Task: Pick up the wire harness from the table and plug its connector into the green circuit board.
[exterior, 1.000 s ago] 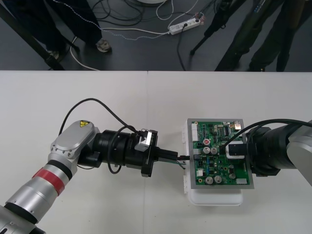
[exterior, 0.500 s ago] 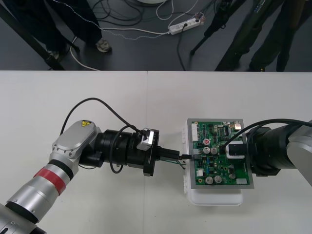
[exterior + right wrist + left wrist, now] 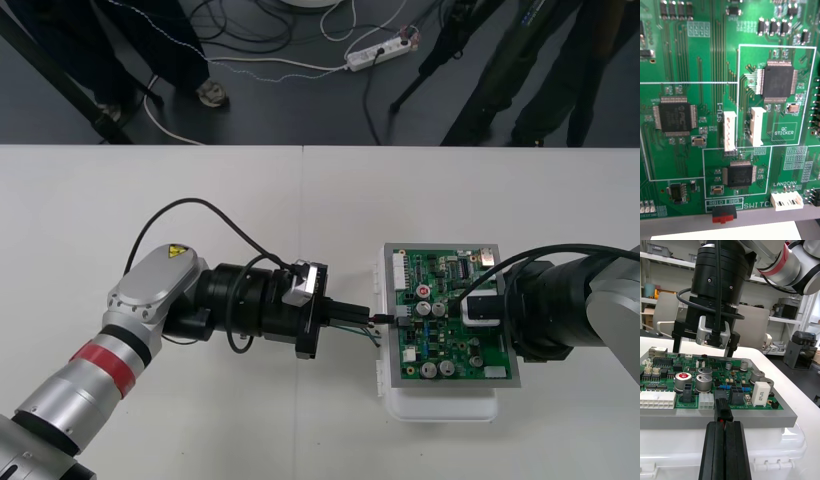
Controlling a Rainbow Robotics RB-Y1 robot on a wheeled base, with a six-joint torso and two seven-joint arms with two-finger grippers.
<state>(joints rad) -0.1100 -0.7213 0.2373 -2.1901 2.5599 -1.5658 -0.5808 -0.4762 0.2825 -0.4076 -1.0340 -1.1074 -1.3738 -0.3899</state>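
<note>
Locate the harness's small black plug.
In the left wrist view, the small black plug sits between the left gripper's shut fingers, at the green circuit board's near edge.

Green board [image 3: 440, 345] — white base [image 3: 445, 405]

Front view looks steeply down on the desk [image 3: 200, 200]. Right wrist view sits close above the green circuit board [image 3: 440, 345]; left wrist view faces it level, nearby.

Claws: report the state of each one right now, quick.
Left claw: closed on the harness plug, at the edge of the green board.
Right claw: open, holding nothing, above the green board.
</note>
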